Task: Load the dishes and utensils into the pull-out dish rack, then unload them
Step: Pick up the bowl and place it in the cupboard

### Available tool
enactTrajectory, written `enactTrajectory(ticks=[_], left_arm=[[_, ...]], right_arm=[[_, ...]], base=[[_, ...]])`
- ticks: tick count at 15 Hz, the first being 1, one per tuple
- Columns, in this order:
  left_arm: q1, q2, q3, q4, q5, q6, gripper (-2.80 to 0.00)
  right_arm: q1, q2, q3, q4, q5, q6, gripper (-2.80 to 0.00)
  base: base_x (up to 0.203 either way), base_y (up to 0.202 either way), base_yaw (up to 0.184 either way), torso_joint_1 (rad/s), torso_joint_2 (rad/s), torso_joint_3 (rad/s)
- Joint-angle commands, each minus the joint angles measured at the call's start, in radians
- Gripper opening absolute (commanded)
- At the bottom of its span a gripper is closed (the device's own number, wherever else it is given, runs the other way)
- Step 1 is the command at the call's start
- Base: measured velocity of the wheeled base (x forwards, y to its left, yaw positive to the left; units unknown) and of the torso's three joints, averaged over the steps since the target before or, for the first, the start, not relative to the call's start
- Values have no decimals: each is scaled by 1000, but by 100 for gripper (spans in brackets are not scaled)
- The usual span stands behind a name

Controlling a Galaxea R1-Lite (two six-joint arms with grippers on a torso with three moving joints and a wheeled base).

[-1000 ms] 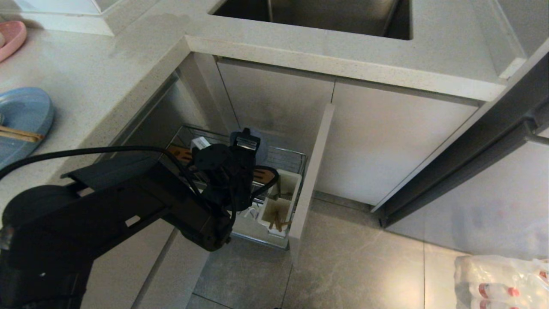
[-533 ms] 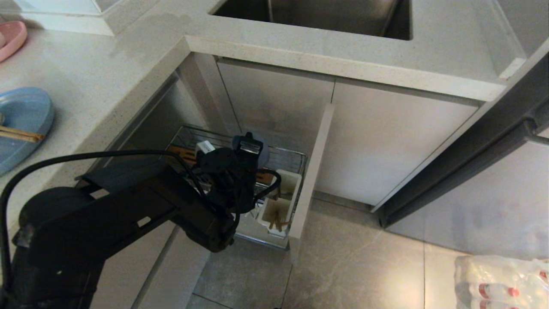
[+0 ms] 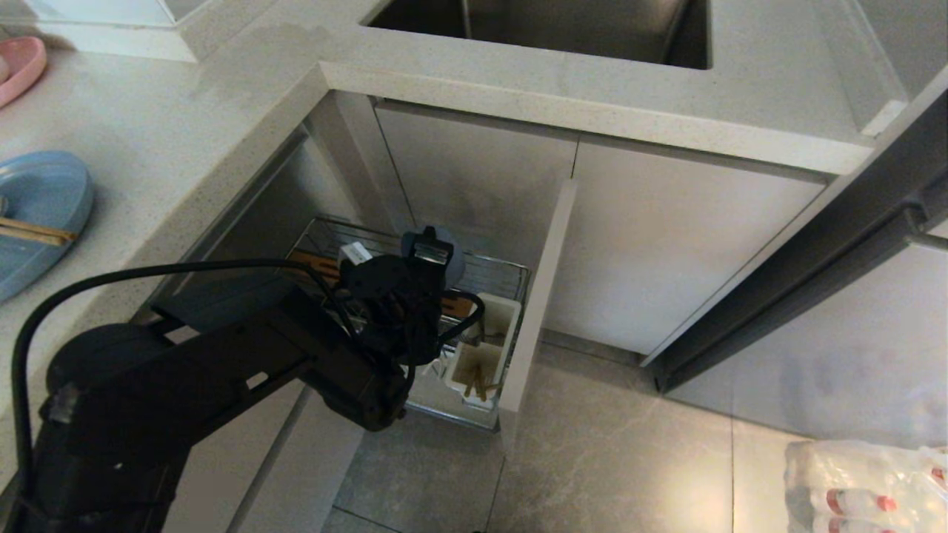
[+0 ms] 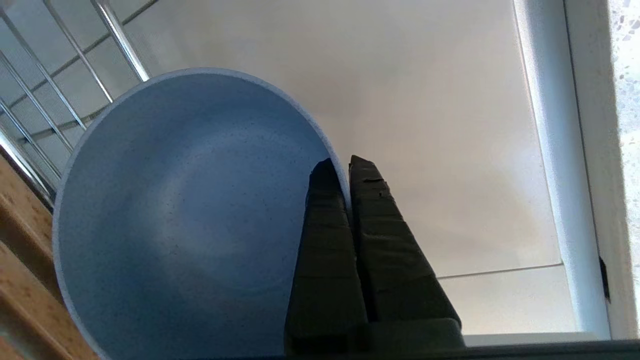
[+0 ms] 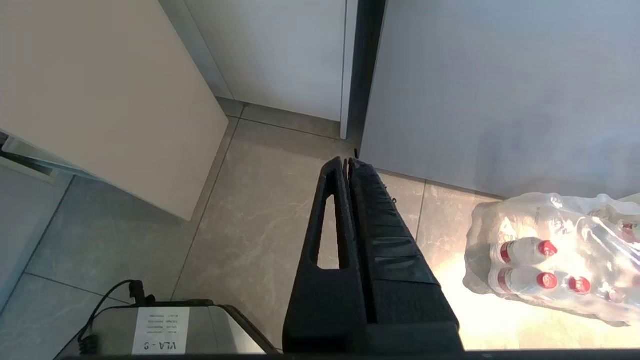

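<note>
My left gripper (image 4: 345,162) is shut on the rim of the light-blue bowl (image 4: 185,220), one finger inside it and one outside. In the head view the gripper (image 3: 428,250) holds the bowl (image 3: 453,255) tilted on edge over the back of the pull-out dish rack (image 3: 498,263). The light-blue plate (image 3: 41,200) lies on the counter at the far left with chopsticks (image 3: 33,232) across it. More chopsticks (image 3: 481,383) stand in the rack's white utensil cup (image 3: 502,317). My right gripper (image 5: 347,161) hangs shut over the floor, holding nothing.
The rack's beige front panel (image 3: 546,289) stands out from the cabinet. A wooden strip (image 4: 20,270) runs beside the bowl. A pink plate (image 3: 18,63) sits at the counter's far corner. The sink (image 3: 548,26) is behind. A wrapped pack of bottles (image 5: 555,255) lies on the floor.
My left arm has edged a little to the right and down toward the rack, the bowl still in its grip. Nothing else has moved.
</note>
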Motion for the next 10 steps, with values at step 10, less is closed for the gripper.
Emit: enactTrajectory(ticks=[10], left_arm=[[5, -79, 11, -7, 7, 21, -280]], right_arm=[[0, 2, 0, 0, 0, 0, -280]], base=[[0, 0, 0, 0, 0, 0]])
